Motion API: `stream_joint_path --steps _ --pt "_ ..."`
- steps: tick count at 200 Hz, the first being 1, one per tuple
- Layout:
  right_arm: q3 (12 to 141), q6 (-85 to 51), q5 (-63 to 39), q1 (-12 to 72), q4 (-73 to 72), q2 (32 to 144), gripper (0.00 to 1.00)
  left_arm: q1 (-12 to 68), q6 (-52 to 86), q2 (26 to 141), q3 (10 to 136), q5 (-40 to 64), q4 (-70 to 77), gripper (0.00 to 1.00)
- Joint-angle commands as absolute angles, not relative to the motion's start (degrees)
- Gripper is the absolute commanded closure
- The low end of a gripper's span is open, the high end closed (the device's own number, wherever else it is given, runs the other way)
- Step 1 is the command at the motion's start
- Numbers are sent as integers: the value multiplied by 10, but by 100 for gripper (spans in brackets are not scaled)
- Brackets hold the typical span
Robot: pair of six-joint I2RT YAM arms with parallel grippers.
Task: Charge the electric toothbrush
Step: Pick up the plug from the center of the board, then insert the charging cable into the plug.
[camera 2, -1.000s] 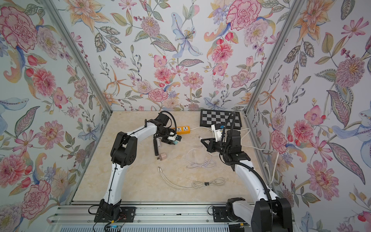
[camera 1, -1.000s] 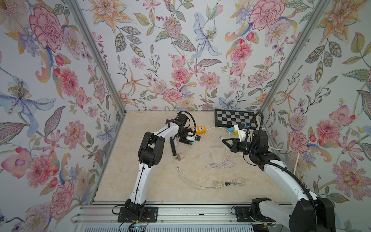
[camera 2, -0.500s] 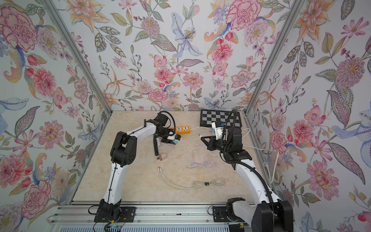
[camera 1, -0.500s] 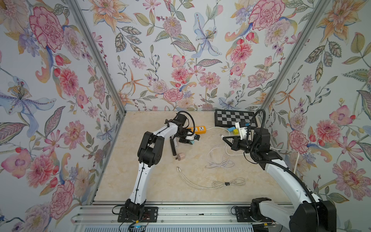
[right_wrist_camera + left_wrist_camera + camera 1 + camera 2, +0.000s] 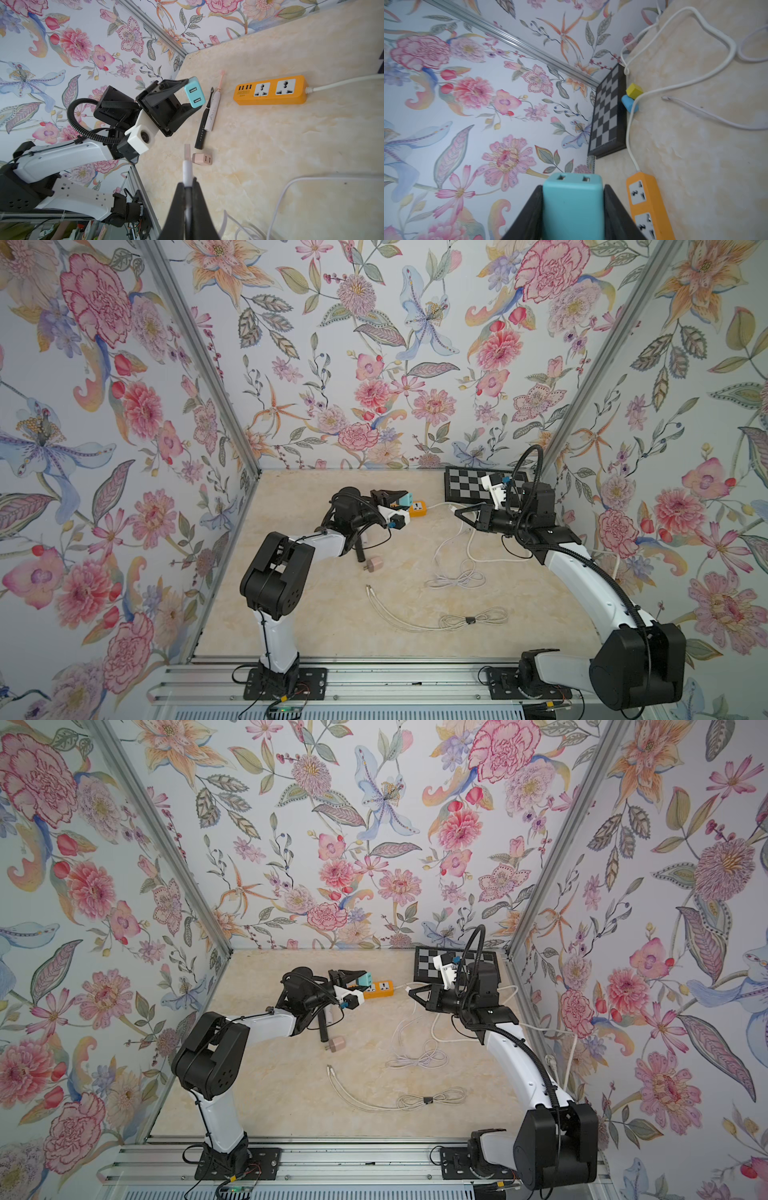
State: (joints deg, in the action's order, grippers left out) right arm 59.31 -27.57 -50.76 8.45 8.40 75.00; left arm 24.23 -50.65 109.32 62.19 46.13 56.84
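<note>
The beige marble-patterned table [image 5: 316,614] fills the floor of a flower-papered booth, with both arms reaching over its far half. A black-and-grey chessboard [image 5: 465,489] lies in the far corner on the right arm's side.

The left gripper [image 5: 573,189] is clamped on a teal adapter [image 5: 194,94], one finger on each flat side, and holds it off the table with its two USB ports facing away from the wrist. Facing it from well apart, the right gripper [image 5: 188,182] is closed tight on a white cable [image 5: 187,166] just behind its plug, which sticks out past the fingertips. The rest of that cable trails down to loose loops on the table [image 5: 457,574].

An orange power strip [image 5: 270,90] lies flat between the two grippers, near the teal adapter, and its thick white cord [image 5: 631,133] runs off toward the chessboard.

The black toothbrush [image 5: 202,124] and the white toothbrush [image 5: 214,112], which has a pink head, lie side by side on the table under the left arm's wrist, just beside the strip's USB end. A tied cable bundle [image 5: 473,619] rests nearer the arm bases. A pink adapter [image 5: 202,159] lies by the black toothbrush's handle end.

A yellow block [image 5: 634,90] and a blue block [image 5: 629,104] sit against the chessboard's edge.
</note>
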Motion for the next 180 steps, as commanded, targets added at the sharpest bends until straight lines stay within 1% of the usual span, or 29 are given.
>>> stream_joint_path --steps 1,27,55,79,115,145,180 --pt "628 -340 -556 93 95 769 100 232 -352 1124 643 525 875 100" --pt "650 -376 -557 106 93 781 98 242 -425 1129 643 539 871 100" --pt "673 -421 -564 123 83 803 100 252 -461 1131 641 552 878 100" --pt "677 -482 -582 136 34 822 100 258 -485 1136 646 553 874 100" --pt "677 -569 -588 136 -40 838 100 262 -497 1142 654 552 873 100" --pt "646 -674 -597 137 -187 839 100 264 -495 1149 655 550 878 100" --pt "656 -677 -595 160 -173 850 100 263 -482 1153 657 549 886 100"
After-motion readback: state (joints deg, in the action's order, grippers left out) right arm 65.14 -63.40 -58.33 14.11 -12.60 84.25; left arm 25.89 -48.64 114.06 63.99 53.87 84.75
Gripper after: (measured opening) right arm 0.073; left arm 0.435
